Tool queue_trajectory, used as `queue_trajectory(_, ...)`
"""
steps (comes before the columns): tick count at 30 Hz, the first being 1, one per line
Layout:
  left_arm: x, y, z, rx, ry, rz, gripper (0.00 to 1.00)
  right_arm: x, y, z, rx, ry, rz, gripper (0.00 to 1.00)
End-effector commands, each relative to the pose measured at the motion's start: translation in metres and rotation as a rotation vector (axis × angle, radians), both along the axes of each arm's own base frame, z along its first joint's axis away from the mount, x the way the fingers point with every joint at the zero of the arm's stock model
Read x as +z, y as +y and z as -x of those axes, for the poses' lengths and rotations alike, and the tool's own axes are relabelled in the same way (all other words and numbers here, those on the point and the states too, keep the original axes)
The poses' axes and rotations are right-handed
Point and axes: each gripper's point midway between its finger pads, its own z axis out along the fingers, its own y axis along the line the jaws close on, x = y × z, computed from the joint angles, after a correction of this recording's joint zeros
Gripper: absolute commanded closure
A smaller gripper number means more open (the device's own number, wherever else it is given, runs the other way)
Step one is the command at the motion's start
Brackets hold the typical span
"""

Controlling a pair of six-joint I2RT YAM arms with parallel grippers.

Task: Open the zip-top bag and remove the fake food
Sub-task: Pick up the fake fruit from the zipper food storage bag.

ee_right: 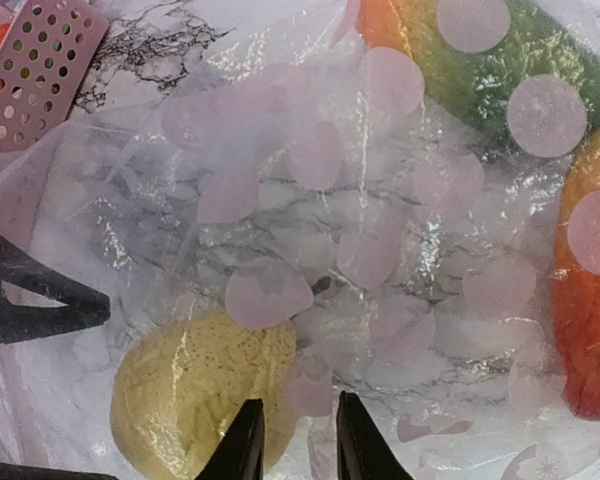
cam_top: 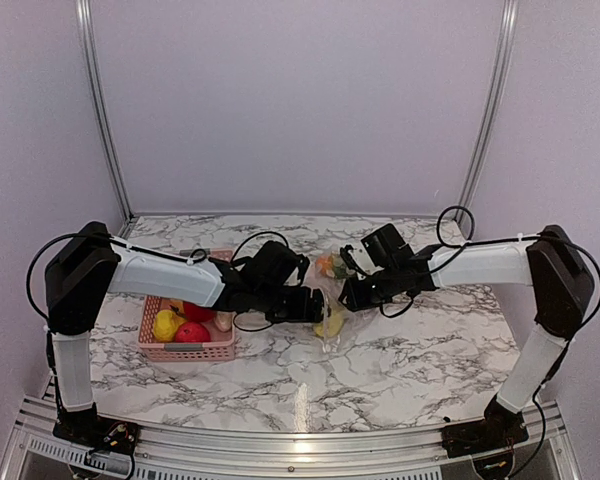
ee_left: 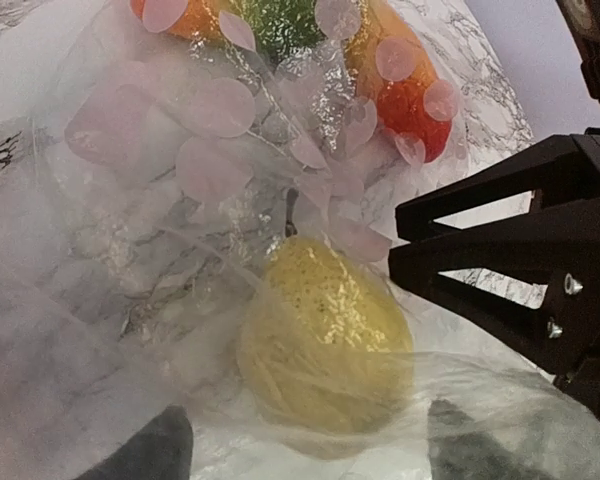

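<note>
Top external view: the bag is being seen crumpled on the marble table, about mid-table, just right of the pink basket. It is being flanked by the left gripper and the right gripper, which are being held tip toward tip at its middle. Fake food is being kept inside the film: orange, green and red at the far end, and a yellow piece at the near end. Yellow and red pieces are being held in the basket. Left wrist view: the left fingers are being held wide apart, with the bag's bulge and the yellow piece lying ahead of and between them; nothing is being gripped. Right wrist view: the right fingers are being held to a narrow gap just beside the yellow piece. Bag film is being seen across that gap, but whether it is being pinched cannot be told.
</note>
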Motion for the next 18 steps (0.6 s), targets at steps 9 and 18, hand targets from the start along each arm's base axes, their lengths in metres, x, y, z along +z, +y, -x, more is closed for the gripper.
queue_trajectory(9,-0.008,-0.012,-0.003,-0.042,0.005,-0.073,0.16,-0.033,0.004,0.01,0.014,0.044,0.03,0.73)
queue_trajectory(18,-0.016,-0.004,0.005,-0.052,0.005,-0.163,0.17,-0.042,-0.001,0.009,-0.007,0.04,0.05,0.67)
